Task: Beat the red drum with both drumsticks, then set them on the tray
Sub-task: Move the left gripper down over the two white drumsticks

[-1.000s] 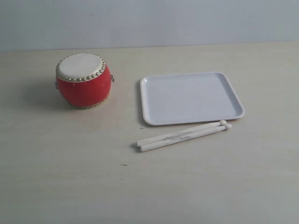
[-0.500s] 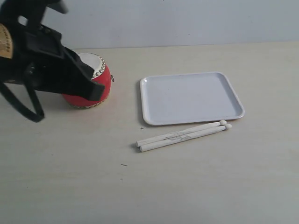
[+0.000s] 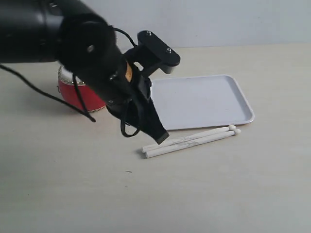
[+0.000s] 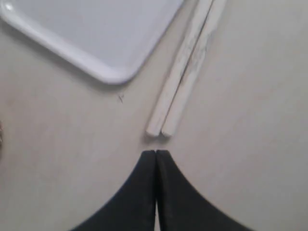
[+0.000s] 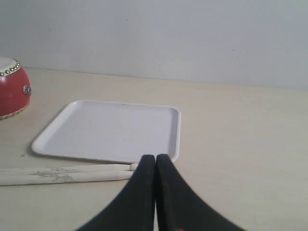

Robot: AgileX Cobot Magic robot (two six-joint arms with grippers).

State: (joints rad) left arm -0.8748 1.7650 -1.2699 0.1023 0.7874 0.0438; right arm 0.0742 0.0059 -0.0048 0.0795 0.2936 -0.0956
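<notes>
Near the middle of the pale tabletop, two slim cream wooden drumsticks lie touching, just beside the rim of the flat white plastic tray — untouched, so pickup seems next. The left gripper hangs just short of their butt ends, jaws pressed together, likely lining up. The right gripper, also pressed together and empty, sits well back from their tips — the glossy red barrel drum stands toward the far left edge.

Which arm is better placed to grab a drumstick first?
Left. The left gripper, shut, hangs just short of the butt ends of the drumsticks; the right gripper is absent from the exterior view.
</notes>
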